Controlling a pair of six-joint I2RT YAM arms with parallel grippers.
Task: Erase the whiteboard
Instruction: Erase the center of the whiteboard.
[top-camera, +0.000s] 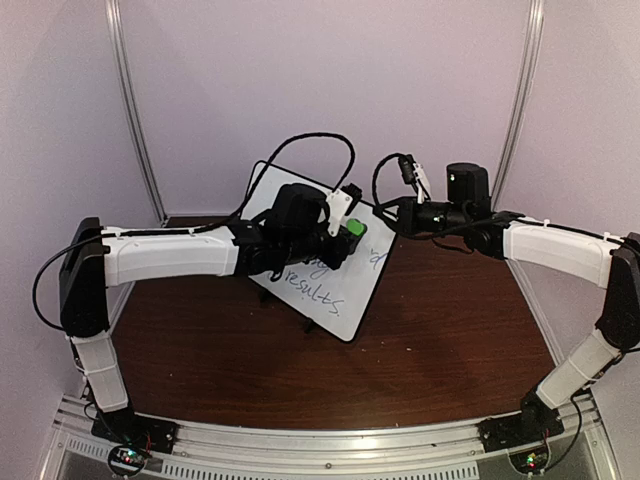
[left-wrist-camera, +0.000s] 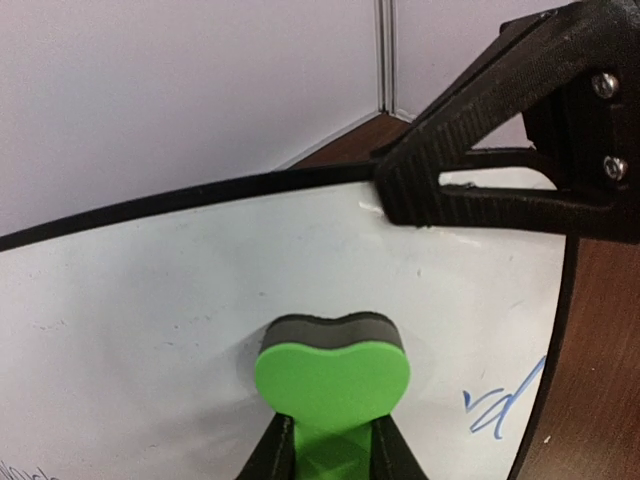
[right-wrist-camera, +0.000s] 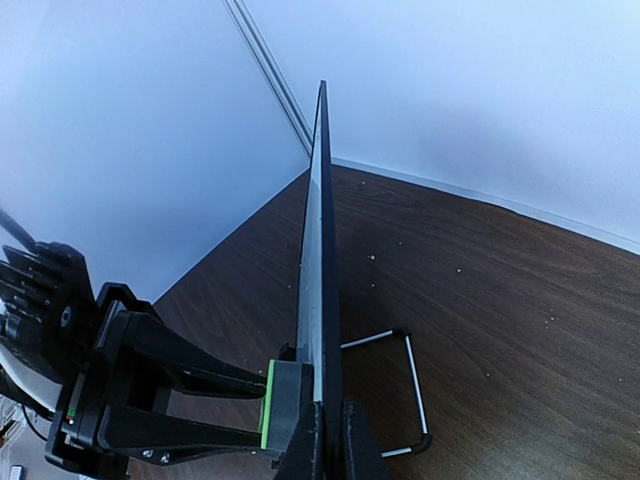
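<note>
Since your right gripper (right-wrist-camera: 325, 440) clamps the whiteboard (right-wrist-camera: 320, 250) edge to brace it steady, your left gripper (left-wrist-camera: 330, 455), closed on the green eraser (left-wrist-camera: 332, 378), can scrub without toppling it.

Whiteboard (top-camera: 335, 295), white with thin black frame, standing tilted on wire foot (right-wrist-camera: 412, 385), handwriting across lower part, upper edge pinched by right gripper (right-wrist-camera: 327, 412).

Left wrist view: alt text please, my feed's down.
The left gripper holds a green heart-shaped eraser, dark pad against the whiteboard. Blue scribbles show at lower right; the black right gripper clamps the board's top edge at upper right.
</note>
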